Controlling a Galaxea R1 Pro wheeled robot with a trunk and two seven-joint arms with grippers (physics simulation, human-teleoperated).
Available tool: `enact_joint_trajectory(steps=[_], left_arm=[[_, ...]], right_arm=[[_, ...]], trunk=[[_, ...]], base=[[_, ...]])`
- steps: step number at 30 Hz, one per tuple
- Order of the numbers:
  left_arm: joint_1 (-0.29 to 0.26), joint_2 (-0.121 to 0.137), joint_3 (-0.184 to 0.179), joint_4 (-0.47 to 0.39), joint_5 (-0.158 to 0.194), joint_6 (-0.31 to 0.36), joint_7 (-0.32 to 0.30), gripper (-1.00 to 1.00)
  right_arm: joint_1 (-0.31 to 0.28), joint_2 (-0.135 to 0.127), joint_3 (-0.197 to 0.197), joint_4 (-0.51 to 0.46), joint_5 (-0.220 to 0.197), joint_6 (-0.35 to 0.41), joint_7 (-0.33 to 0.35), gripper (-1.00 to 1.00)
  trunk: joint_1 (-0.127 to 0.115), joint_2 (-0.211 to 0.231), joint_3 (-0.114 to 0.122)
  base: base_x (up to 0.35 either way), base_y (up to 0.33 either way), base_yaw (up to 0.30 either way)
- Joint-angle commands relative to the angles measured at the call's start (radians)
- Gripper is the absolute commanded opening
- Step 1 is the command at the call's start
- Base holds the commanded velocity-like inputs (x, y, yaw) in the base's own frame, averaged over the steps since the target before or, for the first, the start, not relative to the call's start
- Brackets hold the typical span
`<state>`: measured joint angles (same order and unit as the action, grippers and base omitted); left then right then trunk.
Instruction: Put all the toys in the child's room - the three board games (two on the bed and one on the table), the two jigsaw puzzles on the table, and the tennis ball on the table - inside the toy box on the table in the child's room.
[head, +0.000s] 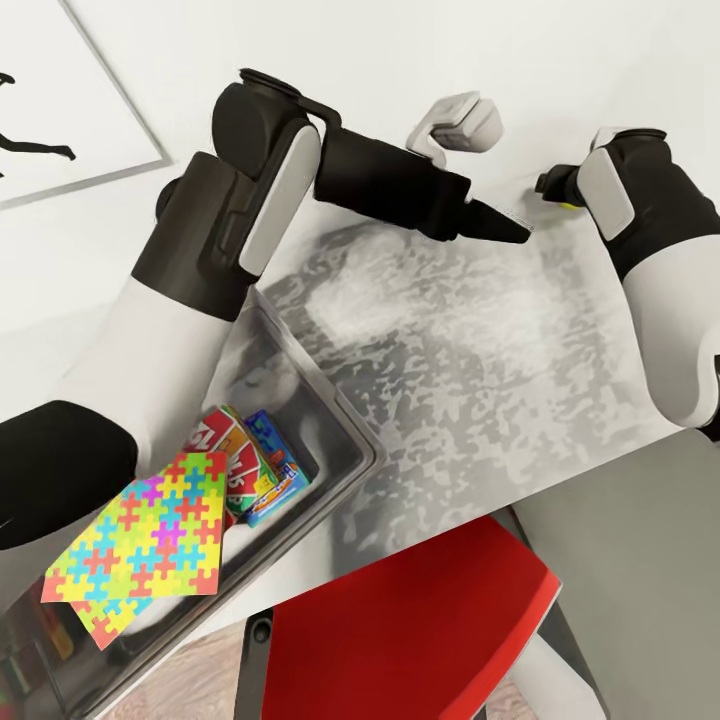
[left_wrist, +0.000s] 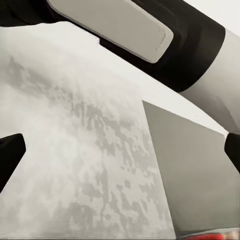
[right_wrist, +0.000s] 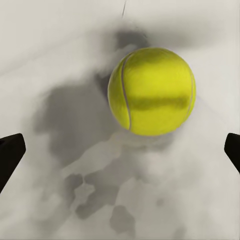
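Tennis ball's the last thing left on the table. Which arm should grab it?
Right. The right gripper is open with the tennis ball just ahead between its fingers; the left gripper faces bare table.

Bright even light, blotchy grey shadows mottling the table (head: 480, 330), soft shadow beside the tennis ball (right_wrist: 151, 91), sharp focus

Toy box (head: 352, 440) cut off at lower left edge of head view, far end covered by left arm. Board games (head: 250, 460) partly hidden under jigsaw puzzles (head: 150, 535); lower puzzle mostly covered by upper one. Tennis ball (head: 568, 205) nearly all hidden behind right forearm in upper right of head view, only a yellow sliver. Right gripper (right_wrist: 120, 150) fingertips cut by both side edges in right wrist view. Left gripper (left_wrist: 120, 155) the same in left wrist view. Red chair (head: 400, 620) cut off at bottom edge.
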<state>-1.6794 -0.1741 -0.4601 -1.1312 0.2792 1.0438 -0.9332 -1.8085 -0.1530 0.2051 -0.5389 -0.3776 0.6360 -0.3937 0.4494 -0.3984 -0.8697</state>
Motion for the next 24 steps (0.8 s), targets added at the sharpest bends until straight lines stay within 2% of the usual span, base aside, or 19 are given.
enact_joint_trajectory(steps=[1, 11, 24], left_arm=[[-0.011, 0.000, -0.011, 0.023, -0.001, 0.003, -0.004, 1.00], [-0.065, 0.000, -0.035, 0.150, -0.001, 0.003, -0.002, 1.00], [-0.071, 0.000, -0.041, 0.170, -0.012, 0.003, -0.002, 1.00]], right_arm=[[-0.002, -0.002, 0.008, -0.001, -0.010, 0.004, -0.008, 1.00], [-0.003, -0.002, 0.008, -0.001, -0.011, 0.004, -0.008, 1.00], [-0.009, -0.002, 0.007, -0.001, -0.010, 0.004, -0.010, 1.00]], trunk=[[0.001, -0.002, -0.001], [0.001, -0.002, -0.004], [0.001, -0.002, -0.010]], base=[[0.000, 0.000, 0.000], [0.000, 0.000, 0.000], [0.000, 0.000, 0.000]])
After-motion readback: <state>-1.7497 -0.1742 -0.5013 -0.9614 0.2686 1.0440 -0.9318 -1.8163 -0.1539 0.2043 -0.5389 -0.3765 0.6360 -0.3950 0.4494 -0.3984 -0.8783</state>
